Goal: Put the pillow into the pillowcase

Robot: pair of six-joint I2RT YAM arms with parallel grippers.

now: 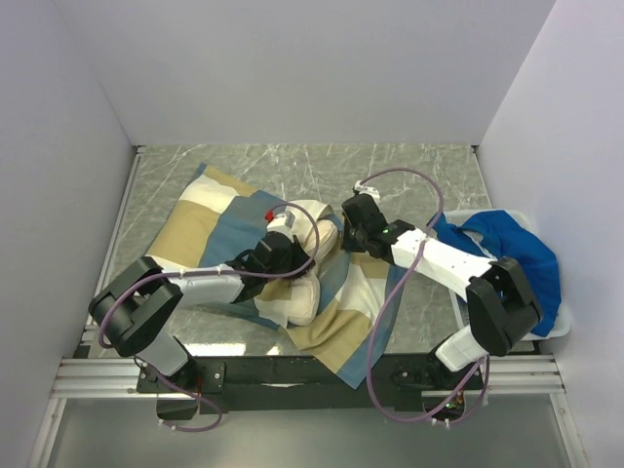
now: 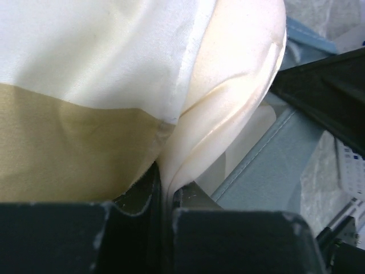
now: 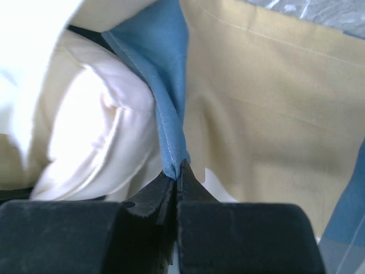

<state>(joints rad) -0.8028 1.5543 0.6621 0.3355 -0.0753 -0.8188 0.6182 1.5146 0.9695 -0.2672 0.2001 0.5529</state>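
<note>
Top view: plain cream soft quilted pillow (image 1: 297, 297) is bunched at table centre, on top of the large limp patchwork pillowcase in tan, slate-blue and white blocks (image 1: 210, 219). The case runs from about 10 o'clock down to 6 o'clock, and its near corner hangs over the front edge of the grey marbled table (image 1: 390, 171). Most of the pillow is still outside the case. Case fabric wraps it at 3 o'clock and 9 o'clock.

Left gripper (image 2: 165, 191): jaws nearly together, pinching a thin fold of the cream pillow. The fold goes straight down into the slot between the fingers. The tan and white case panel lies just beside it at 9 o'clock in the left wrist view, touching the left finger. Can't tell if any case fabric is in the pinch too.

Right gripper (image 3: 178, 174): jaws fully closed on the slate-blue hemmed edge of the pillowcase. The hem rises from the fingertips toward 12 o'clock. The pillow bulges at 9–10 o'clock of the pinch, with a tan case panel at 1–3 o'clock.

The two grippers sit close together at centre, left at 8 o'clock of the right. At the table's 3 o'clock edge, a bright royal-blue cloth (image 1: 507, 244) lies in a white plastic bin (image 1: 548, 334), well apart from both grippers.
</note>
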